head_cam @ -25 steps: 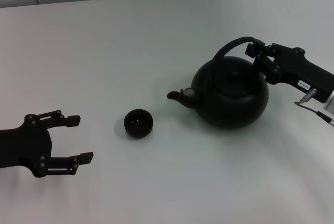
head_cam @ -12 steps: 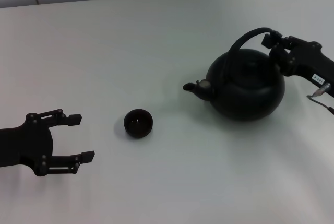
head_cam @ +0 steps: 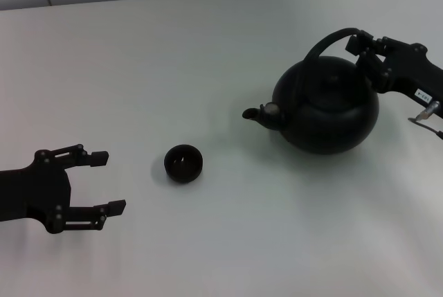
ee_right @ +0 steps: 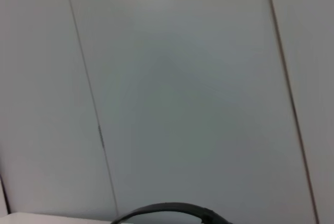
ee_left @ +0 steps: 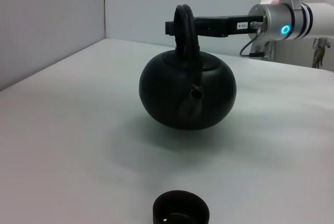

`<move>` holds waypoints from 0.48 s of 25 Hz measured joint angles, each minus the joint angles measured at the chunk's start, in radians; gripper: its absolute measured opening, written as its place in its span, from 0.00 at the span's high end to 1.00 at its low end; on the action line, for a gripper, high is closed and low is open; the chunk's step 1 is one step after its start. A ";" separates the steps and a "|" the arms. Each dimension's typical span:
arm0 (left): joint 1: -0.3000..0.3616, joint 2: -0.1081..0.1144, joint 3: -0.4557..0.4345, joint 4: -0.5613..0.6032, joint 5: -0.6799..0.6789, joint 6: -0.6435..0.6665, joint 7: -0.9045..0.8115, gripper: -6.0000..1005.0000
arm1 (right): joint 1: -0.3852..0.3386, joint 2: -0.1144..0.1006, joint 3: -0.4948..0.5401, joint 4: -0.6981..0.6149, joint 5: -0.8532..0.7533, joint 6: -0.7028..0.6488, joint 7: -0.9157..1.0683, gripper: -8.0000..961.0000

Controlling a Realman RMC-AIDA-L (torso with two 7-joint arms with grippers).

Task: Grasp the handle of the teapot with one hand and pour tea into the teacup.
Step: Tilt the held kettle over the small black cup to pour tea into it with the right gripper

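Note:
The matte-black teapot [head_cam: 325,110] stands upright at the right, its spout [head_cam: 257,113] pointing left toward the teacup [head_cam: 183,163]. My right gripper [head_cam: 363,44] is shut on the far-right end of the arched handle [head_cam: 322,44]. In the left wrist view the teapot [ee_left: 182,96] faces the camera above its shadow; I cannot tell whether it touches the table. That view shows the teacup [ee_left: 180,211] close in front. A sliver of the handle [ee_right: 167,209] appears in the right wrist view. My left gripper [head_cam: 111,181] rests open at the near left, apart from the cup.
The white table [head_cam: 208,55] runs back to a pale wall. The right arm's cable [head_cam: 423,113] hangs beside the teapot.
The right gripper carried the teapot to the right and away from the teacup, then kept moving. The left arm and the teacup have not moved.

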 joint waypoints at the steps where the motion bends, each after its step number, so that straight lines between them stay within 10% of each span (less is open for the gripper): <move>1: 0.000 0.000 0.000 0.000 0.000 0.000 -0.001 0.14 | 0.005 0.000 -0.005 -0.005 0.000 0.002 0.002 0.85; 12: -0.003 -0.001 0.002 0.001 0.000 0.000 -0.002 0.14 | 0.057 0.000 -0.129 -0.089 -0.009 0.059 0.055 0.85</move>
